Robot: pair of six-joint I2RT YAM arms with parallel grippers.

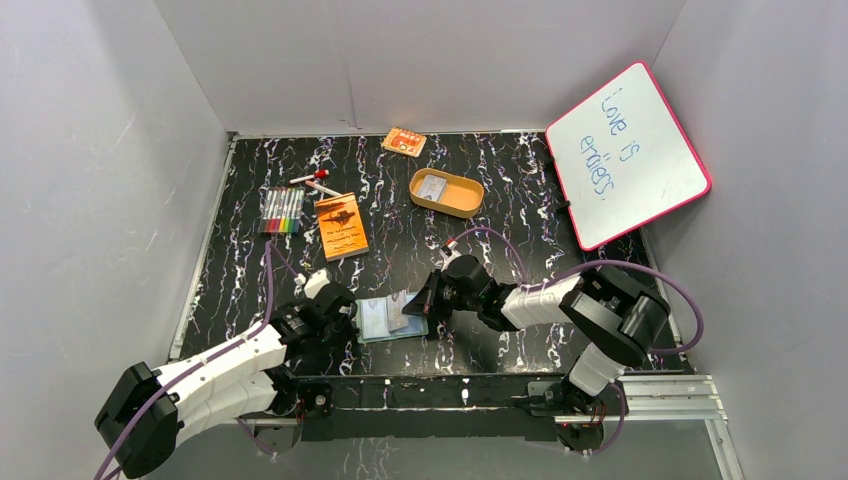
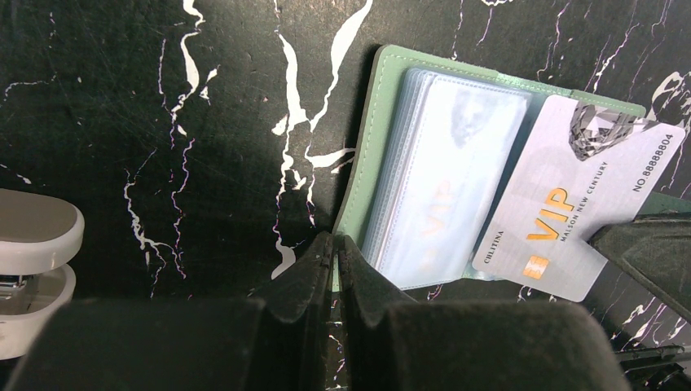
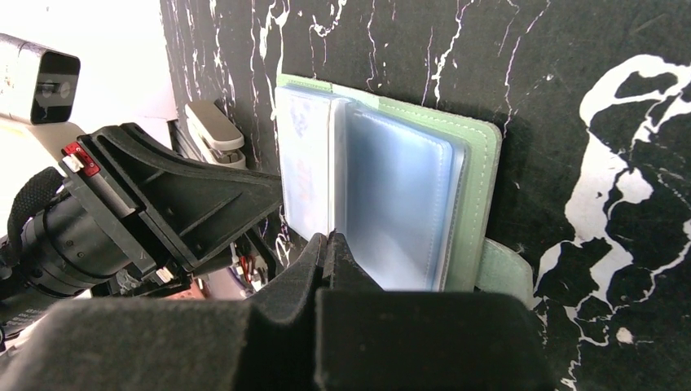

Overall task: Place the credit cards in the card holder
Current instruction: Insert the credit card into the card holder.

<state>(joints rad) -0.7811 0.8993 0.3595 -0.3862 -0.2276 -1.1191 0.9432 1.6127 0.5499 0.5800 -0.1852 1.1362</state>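
table: black top with white veining, grey walls on three sides.
wallet: green, lay open and flat near the table's front edge, inside facing up.
pockets: a stack of clear bluish sleeves lay on one half of the wallet; faint "VIP" lettering showed through the top sleeve.
card: pale grey with orange "VIP" lettering, lay tilted across the wallet's other half. Its free long edge met the side of the pockets. Whether that edge had entered a sleeve could not be told.
left gripper: clenched on the wallet's green border beside the pockets, fingers almost touching with the border between them.
right gripper: clamped tight on one long edge of the card, reaching in from the side opposite the left gripper.
tray: tan oval, stood toward the back, well apart from the wallet.
second card: pale, lay flat inside the tray.
booklet: orange, lay flat to the left of the tray.
markers: a row of coloured pens lay just beside the booklet, on its left.
packet: orange and patterned, lay by the back wall.
whiteboard: pink-framed with blue handwriting, leaned tilted at the back right.
white object: rounded, sat near the left gripper; its kind was unclear.
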